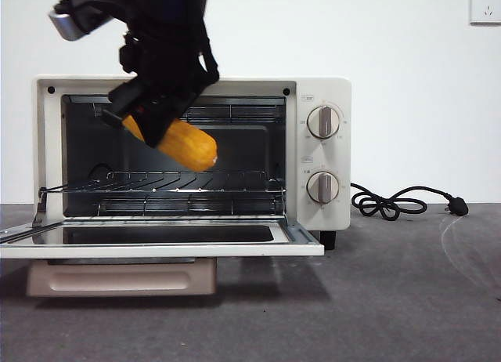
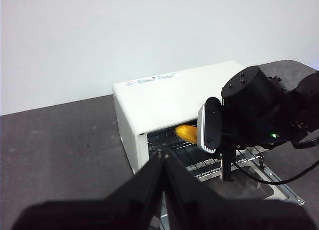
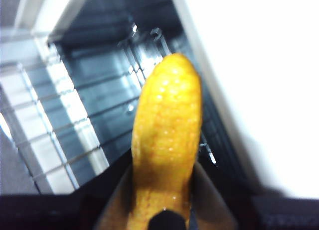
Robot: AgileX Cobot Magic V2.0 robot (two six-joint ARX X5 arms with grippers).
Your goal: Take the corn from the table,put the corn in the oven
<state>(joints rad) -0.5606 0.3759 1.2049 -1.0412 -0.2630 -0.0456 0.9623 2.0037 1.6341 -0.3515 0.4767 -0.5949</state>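
The yellow-orange corn (image 1: 184, 145) hangs tilted inside the mouth of the cream oven (image 1: 293, 142), above its wire rack (image 1: 196, 186). My right gripper (image 1: 149, 119) comes down from the upper left, shut on the cob's near end. In the right wrist view the corn (image 3: 167, 140) points from between the jaws toward the rack (image 3: 75, 125). From the left wrist view the corn (image 2: 187, 133) shows at the opening of the oven (image 2: 164, 98), beside the right arm. My left gripper (image 2: 162, 158) waits shut and holds nothing, off to the oven's side.
The oven door (image 1: 156, 248) lies open and flat over the dark grey table (image 1: 391, 299), its beige handle (image 1: 121, 277) beneath it. Two knobs (image 1: 323, 121) sit on the right panel. A black cord (image 1: 391, 201) coils to the oven's right.
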